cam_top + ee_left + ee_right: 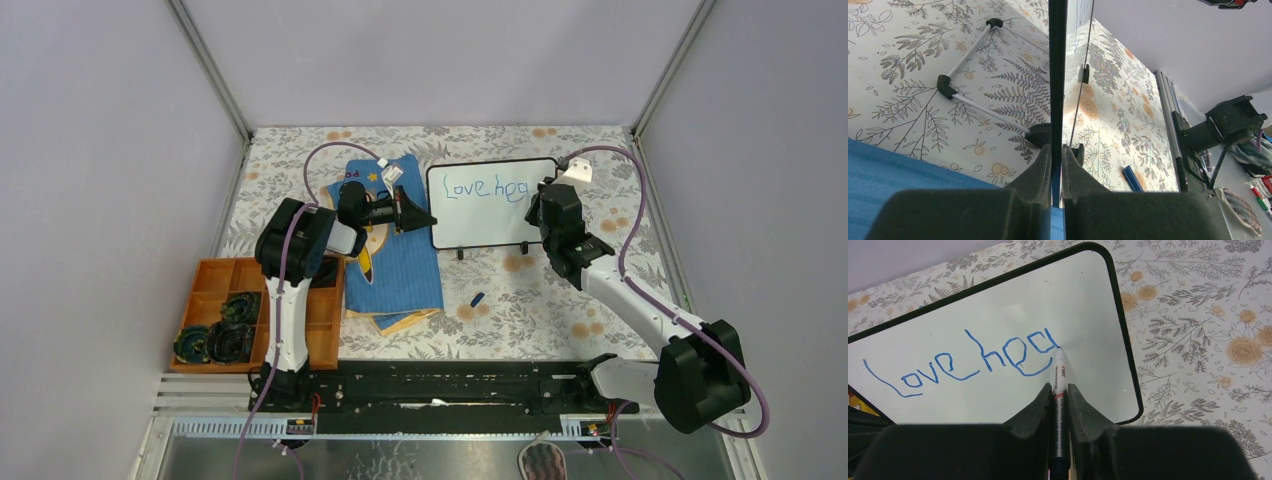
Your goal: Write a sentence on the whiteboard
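1. Right tool point(1059, 389) is clamped narrow on a marker point(1060, 371). The marker runs straight out between the fingers point(1035, 407), tip forward.
2. The marker tip touches the whiteboard point(1048, 300) face, at the bottom right of the last letter.
3. The sentence point(968, 364) is thin blue handwriting that reads "Love hea" in one line across the upper half of the board. The rest of the face is blank white.
4. From above, the right tool point(541, 206) sits at the right edge of the whiteboard point(490, 225), covering the end of the sentence point(484, 190).
5. Left tool point(1057, 150) is closed tight on the whiteboard point(1057, 75), one finger on each side of the thin black frame, seen edge-on.
6. From above, the left tool point(415, 215) grips the board's left edge and reaches in from over the blue cloth point(400, 270).
7. The whiteboard is propped up at the far middle of the desk point(520, 320), just right of the cloth, with its writing side facing the arms.
8. A black foot point(1040, 134) and a white rod stand point(968, 50) with black corner joints sit on the desk behind the board.
9. A small blue cap point(478, 298) lies on the floral desk in front of the board, apart from it. It also shows in the left wrist view point(1131, 178).
10. An orange tray point(215, 275) sits at the near left beside the left arm, with dark round parts point(215, 340) in its near compartments.
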Robot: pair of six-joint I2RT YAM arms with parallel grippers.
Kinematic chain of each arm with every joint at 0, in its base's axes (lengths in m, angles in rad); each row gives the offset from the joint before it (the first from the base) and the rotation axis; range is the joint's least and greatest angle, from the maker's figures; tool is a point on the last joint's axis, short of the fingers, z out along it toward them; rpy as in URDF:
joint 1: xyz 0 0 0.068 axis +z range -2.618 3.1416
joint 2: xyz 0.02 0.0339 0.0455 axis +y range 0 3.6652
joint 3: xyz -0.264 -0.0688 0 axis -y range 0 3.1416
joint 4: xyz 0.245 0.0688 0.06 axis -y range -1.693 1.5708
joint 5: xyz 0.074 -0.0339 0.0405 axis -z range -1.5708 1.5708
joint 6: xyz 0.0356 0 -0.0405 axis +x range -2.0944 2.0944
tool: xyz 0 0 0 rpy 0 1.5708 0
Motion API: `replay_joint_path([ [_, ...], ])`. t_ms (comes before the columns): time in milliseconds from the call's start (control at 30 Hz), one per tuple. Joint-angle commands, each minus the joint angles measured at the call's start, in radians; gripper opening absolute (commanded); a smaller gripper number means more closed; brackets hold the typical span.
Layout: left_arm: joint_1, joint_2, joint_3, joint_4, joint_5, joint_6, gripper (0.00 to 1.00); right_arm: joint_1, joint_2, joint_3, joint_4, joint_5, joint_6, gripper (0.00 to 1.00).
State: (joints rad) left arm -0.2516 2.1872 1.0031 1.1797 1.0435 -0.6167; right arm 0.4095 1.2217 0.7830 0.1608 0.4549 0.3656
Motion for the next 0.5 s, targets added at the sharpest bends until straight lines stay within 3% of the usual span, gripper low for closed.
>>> replay_joint_path([
  [0,-0.001,0.005,-0.029,-0.08,-0.014,0.052,0.0,-0.009,-0.033,0.003,-0.015,0.049,0.002,0.0],
  [200,-0.002,0.006,-0.029,-0.08,-0.014,0.052,0.0,-0.01,-0.116,-0.028,0.08,-0.04,0.009,0.0],
  [467,-0.002,0.008,-0.03,-0.075,-0.013,0.05,0.0,-0.018,-0.099,0.071,0.075,-0.035,0.001,0.0],
])
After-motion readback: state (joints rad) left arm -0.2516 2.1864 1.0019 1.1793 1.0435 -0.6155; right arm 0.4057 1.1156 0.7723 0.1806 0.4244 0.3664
